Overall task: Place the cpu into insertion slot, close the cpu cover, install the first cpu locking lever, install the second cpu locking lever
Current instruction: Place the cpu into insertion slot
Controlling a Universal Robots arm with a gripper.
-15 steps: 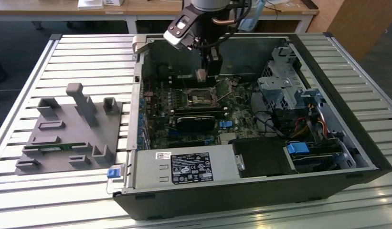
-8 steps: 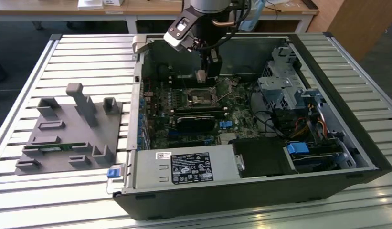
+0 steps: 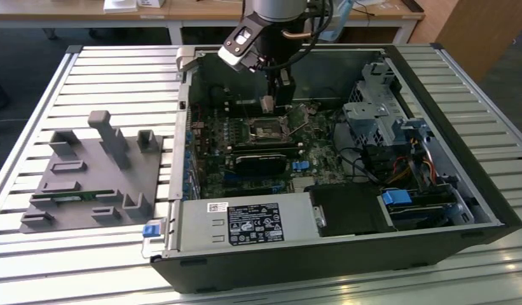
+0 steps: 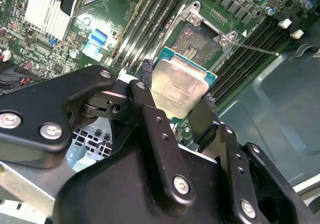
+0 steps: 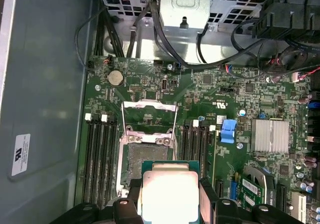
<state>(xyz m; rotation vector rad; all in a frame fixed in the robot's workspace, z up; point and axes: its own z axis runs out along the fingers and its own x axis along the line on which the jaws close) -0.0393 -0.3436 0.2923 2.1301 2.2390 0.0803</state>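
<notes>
the small flat square cpu (image 4: 186,79) with the dull silver-grey metal top is gripped at two opposite edges by the black two-finger gripper (image 4: 178,87), whose jaws are closed on it. the chip is held in the air over the green motherboard (image 5: 225,99) and is not seated yet. the relation that matters is seen in the first wrist view: the square insertion slot (image 5: 146,156), with dark frame and tan-gold contact field, lies just beside the held cpu (image 5: 169,194), and the chip's edge overlaps the slot's border on the side away from the thin grey metal cpu cover (image 5: 149,103). the cover is swung open, so the contact field is bare. the chip's edges are judged to run nearly parallel to the slot's frame, so mostly a shift toward the cover side and a descent are left, not a turn. the second wrist view gives what the first does not: the chip is seen obliquely, apart from the insertion slot (image 4: 200,42), so height remains. a thin metal lever (image 4: 255,48) is also seen there, standing free from the socket corner. in the exterior view the gripper (image 3: 273,107) is seen inside the open black computer case (image 3: 329,260), over the slot (image 3: 267,130).
</notes>
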